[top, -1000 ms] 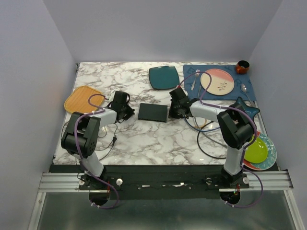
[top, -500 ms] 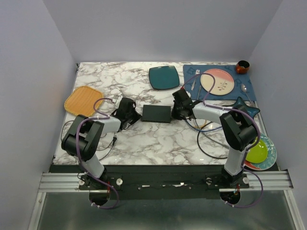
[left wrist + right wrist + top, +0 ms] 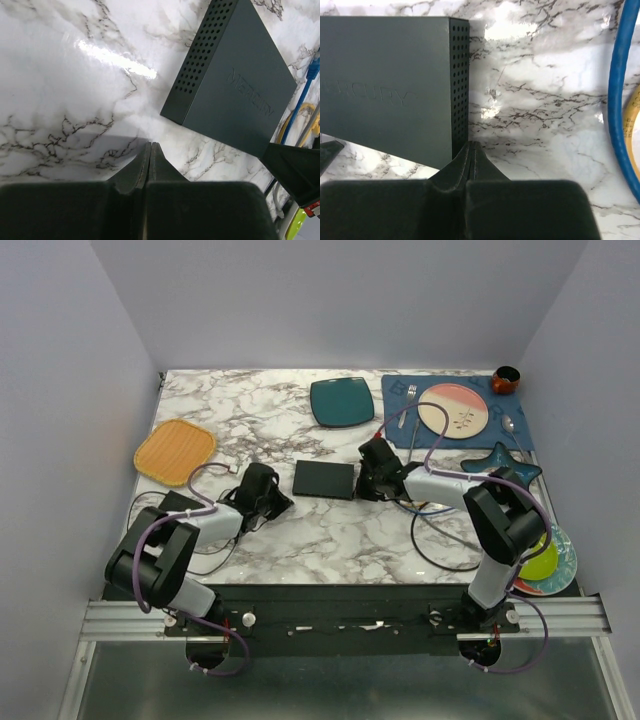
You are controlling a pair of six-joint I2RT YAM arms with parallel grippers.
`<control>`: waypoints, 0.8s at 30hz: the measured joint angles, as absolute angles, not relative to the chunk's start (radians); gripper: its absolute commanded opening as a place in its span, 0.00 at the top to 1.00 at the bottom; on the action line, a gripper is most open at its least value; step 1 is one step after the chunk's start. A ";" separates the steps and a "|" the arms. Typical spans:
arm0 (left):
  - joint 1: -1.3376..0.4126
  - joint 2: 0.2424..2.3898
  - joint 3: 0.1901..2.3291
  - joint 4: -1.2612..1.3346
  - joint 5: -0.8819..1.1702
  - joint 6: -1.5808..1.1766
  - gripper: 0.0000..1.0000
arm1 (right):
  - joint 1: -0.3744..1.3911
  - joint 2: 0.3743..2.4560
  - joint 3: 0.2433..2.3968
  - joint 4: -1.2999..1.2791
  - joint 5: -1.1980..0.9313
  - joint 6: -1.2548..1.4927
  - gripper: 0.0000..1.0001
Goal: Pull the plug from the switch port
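switch (image 3: 324, 480) lies flat between the two arms. left gripper (image 3: 150, 149) has its fingers pressed together on nothing, near the switch's corner. right gripper (image 3: 471, 149) is the same, tips just beside the vented side. no cable seen entering the switch, so the plug is probably out. socket edge hidden. blue cable (image 3: 621, 100) lies loose nearby, its end hard to make out.
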State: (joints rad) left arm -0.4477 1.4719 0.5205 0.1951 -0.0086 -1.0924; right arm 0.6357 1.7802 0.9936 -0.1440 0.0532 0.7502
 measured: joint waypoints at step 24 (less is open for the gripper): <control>-0.462 1.053 0.730 -0.311 -0.297 -0.805 0.01 | 0.834 1.055 0.738 -0.131 0.379 0.338 0.00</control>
